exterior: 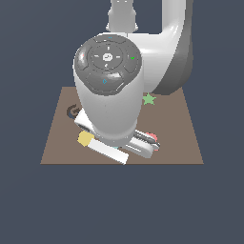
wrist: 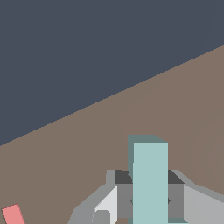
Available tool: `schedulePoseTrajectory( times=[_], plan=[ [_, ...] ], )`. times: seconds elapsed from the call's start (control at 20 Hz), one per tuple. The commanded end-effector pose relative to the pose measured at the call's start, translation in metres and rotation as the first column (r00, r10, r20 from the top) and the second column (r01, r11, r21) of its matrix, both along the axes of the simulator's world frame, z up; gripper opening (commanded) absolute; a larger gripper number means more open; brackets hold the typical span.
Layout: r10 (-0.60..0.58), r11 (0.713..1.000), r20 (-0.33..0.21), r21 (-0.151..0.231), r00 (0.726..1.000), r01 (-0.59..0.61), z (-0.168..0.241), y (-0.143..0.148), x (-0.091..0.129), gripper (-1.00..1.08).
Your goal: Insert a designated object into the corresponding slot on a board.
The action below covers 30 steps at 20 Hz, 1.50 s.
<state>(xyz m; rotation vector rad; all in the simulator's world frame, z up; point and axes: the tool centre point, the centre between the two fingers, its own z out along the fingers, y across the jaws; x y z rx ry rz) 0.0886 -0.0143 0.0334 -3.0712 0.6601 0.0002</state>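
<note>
In the wrist view the designated object (wrist: 150,179), a light teal-blue flat piece, stands between the two grey fingers (wrist: 124,199) of my gripper (wrist: 150,200). The gripper is shut on it, over the brown board (wrist: 183,100). Only one arm of the piece shows. In the exterior view the arm (exterior: 109,95) hangs low over the near middle of the board (exterior: 186,138) and hides the fingers and the piece. The slot is hidden in both views. I cannot tell whether the piece touches the board.
A yellow hexagon (exterior: 85,138) lies by the hand on the exterior view's left. A pink piece (exterior: 152,137) (wrist: 12,214) lies on its right. A green star (exterior: 149,99) sits farther back. A dark G-shaped recess (exterior: 73,111) is at the back left.
</note>
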Motion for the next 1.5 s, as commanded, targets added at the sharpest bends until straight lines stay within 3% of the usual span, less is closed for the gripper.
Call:
schedulePoseTrajectory(
  times=[0.0,0.5,0.85,1.0,1.15,1.45],
  plan=[
    [0.006,1.0,0.0,0.0,1.0,-0.006,0.0,0.001,-0.001,-1.0],
    [0.14,0.99,0.0,0.0,0.99,-0.14,0.001,0.011,-0.012,-1.0],
    [0.327,0.945,0.0,0.0,0.945,-0.327,0.002,0.024,-0.03,-1.0],
    [0.426,0.905,0.001,0.0,0.905,-0.426,0.003,0.029,-0.042,-1.0],
    [0.531,0.847,0.001,-0.001,0.847,-0.531,0.003,0.034,-0.055,-1.0],
    [0.727,0.686,0.001,-0.001,0.686,-0.727,0.005,0.037,-0.084,-1.0]
  ],
)
